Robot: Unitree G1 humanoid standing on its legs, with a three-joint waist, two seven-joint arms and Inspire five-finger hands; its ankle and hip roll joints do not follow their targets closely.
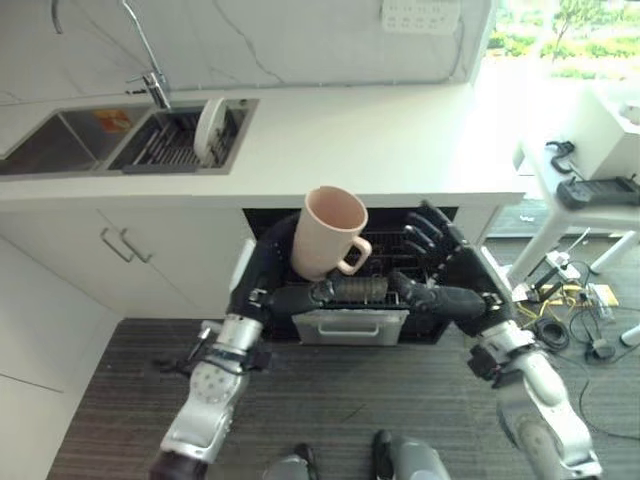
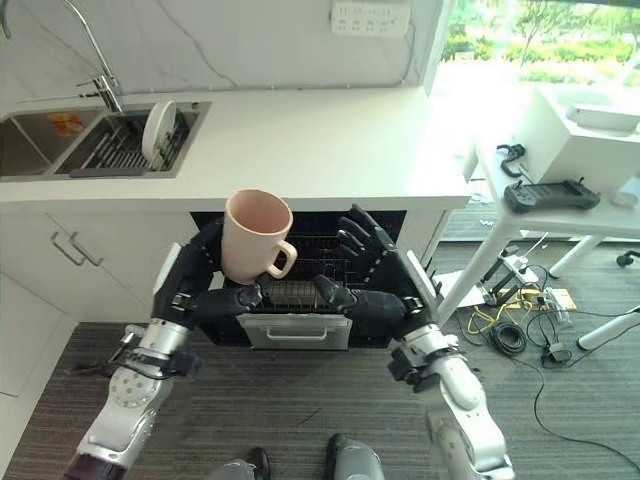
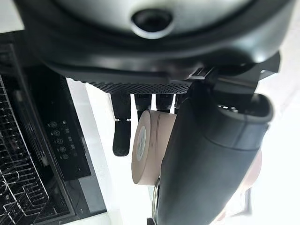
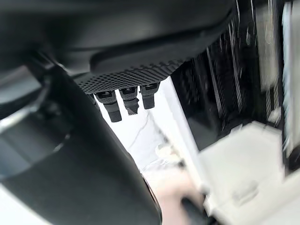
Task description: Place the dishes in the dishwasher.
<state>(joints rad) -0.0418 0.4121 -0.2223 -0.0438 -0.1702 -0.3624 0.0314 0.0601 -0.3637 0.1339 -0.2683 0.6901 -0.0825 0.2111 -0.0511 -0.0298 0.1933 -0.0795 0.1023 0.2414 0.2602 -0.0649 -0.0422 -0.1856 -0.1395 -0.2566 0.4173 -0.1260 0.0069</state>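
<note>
Matt pink ceramic-looking mug (image 1: 330, 230); glossy white desk (image 1: 400, 140); steel sink (image 1: 60, 140); wire, probably metal, dishwasher rack (image 2: 320, 270).

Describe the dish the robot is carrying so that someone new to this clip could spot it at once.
Below the white counter is the open dishwasher. In front of it the left hand holds up a pale pink mug, mouth up, handle toward the open right hand. The only other dish, a white plate, stands in the sink rack.

Left hand (image 1: 268, 272) gripping pink mug (image 1: 328, 232) above open dishwasher (image 1: 350, 300), right hand (image 1: 445, 262) beside, fingers spread
</note>
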